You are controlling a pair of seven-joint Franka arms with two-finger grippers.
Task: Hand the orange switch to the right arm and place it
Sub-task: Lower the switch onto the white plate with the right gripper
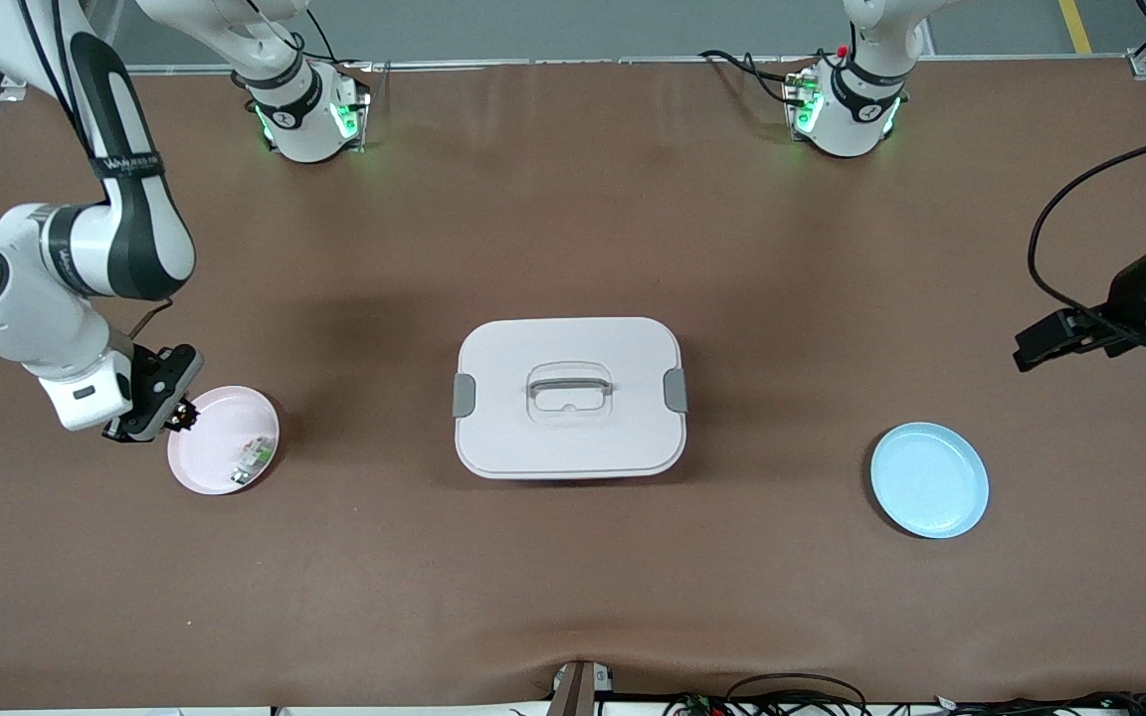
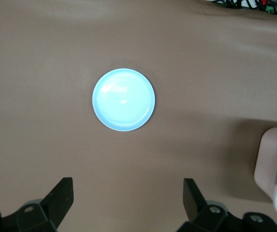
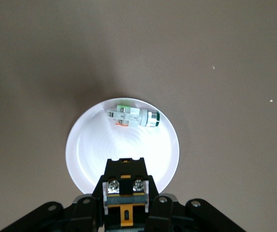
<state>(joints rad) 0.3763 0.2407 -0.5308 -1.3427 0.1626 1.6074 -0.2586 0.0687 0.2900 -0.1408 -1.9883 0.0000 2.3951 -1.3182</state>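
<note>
Brown table (image 1: 573,597): right gripper (image 3: 125,208) clamps orange switch (image 3: 125,193) over pink plate (image 1: 197,472), long axis along fingers; left gripper (image 2: 128,203) waits, jaws apart, over table near blue plate (image 1: 929,480).

Front cam sits high across the table (image 1: 573,597), facing the 2 arm bases along its top edge — takes in the whole tabletop w/ the white box (image 1: 570,398) mid-frame, pink plate (image 1: 223,441) toward the right arm's end, blue plate (image 1: 929,480) toward the left arm's end. Left wrist cam looks straight down from well above; blue plate (image 2: 123,99) shows whole, plus a box (image 2: 276,171) corner — both shared w/ the front view. Right wrist cam looks down from much closer; pink plate (image 3: 123,145) fills mid-frame, shared w/ the front view. The 2 wrist views share only table.
</note>
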